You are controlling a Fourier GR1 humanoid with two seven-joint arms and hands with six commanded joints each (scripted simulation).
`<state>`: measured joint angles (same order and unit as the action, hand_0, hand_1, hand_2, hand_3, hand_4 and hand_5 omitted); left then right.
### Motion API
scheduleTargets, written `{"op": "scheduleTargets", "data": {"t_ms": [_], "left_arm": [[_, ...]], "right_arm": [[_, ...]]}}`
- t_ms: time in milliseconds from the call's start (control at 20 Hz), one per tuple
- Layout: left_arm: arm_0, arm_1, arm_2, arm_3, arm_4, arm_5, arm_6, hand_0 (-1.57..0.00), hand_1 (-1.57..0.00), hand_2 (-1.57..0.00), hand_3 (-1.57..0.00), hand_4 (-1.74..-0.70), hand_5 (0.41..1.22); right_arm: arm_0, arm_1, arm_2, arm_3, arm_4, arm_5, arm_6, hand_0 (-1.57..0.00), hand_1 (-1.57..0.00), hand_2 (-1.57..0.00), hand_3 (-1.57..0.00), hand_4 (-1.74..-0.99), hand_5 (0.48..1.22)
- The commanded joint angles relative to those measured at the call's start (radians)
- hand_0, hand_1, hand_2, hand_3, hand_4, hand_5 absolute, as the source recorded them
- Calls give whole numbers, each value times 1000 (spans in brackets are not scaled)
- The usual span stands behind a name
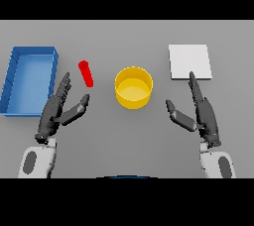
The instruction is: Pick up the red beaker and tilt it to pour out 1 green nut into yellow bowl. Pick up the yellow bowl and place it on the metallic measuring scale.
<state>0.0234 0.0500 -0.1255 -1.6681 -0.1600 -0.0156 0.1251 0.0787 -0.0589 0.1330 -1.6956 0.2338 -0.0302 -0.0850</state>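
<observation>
- Red beaker (86,73): positioned on the grey table (124,136), upright, between the blue bin (30,79) and the yellow bowl (133,87). Contents cannot be told.
- Yellow bowl: upright at table centre; interior shows only yellow.
- Blue bin: far left, no contents visible.
- Metallic measuring scale (190,61): flat pale square, upper right, apart from the bowl.
- Left hand (57,108): just below the beaker, fingers straight, thumb spread, holding nothing.
- Right hand (201,111): fingers extended toward the scale, thumb spread, holding nothing.
</observation>
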Motion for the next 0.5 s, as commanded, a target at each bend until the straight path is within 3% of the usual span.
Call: {"op": "scheduleTargets", "data": {"t_ms": [0, 450], "left_arm": [[-33, -2, 12, 46, 6, -2, 1, 1, 1, 1, 1, -1145, 643], [-292, 8, 98, 415, 10, -5, -123, 1, 1, 1, 1, -1183, 637]], "right_arm": [[-3, 2, -5, -1, -12, 5, 8, 1, 1, 1, 1, -1189, 626], [-7, 9, -4, 7, -27, 16, -11, 1, 1, 1, 1, -1227, 625]]}}
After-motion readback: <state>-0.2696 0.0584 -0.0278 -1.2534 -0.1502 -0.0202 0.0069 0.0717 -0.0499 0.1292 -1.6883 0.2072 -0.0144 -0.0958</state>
